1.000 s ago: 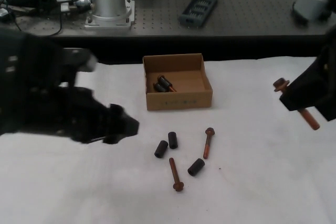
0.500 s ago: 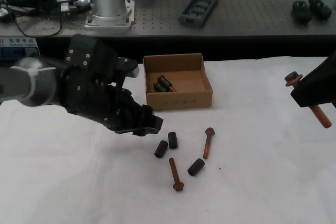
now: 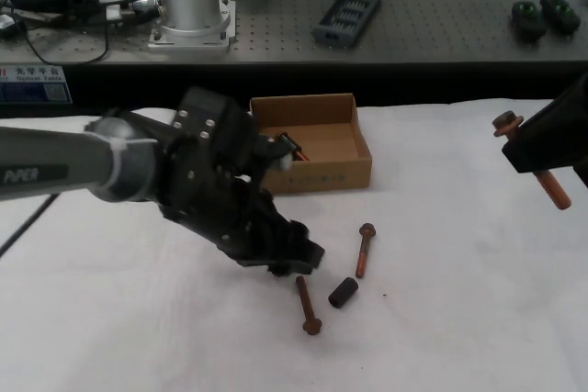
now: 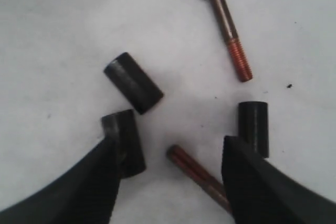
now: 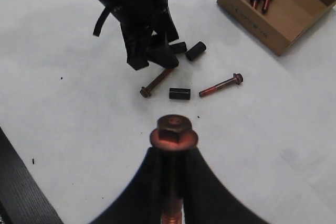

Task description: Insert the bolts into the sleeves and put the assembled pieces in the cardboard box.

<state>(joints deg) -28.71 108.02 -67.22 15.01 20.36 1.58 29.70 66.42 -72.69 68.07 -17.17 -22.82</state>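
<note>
While right gripper [image 5: 172, 157] holds bolt [image 5: 173, 131], left gripper [image 4: 171, 146] gapes.

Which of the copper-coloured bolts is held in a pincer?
The copper-coloured bolt clamped in the right pincer, lifted clear; the other two bare bolts lie flat on the white cloth.

White-clothed bench [image 3: 459, 319] bears a cardboard box [image 3: 317, 174], sleeves [image 3: 343, 293] and bolts [image 3: 365, 250].

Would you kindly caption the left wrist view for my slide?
Left gripper, jaws open, hovers over loose sleeves and bolts.
</note>
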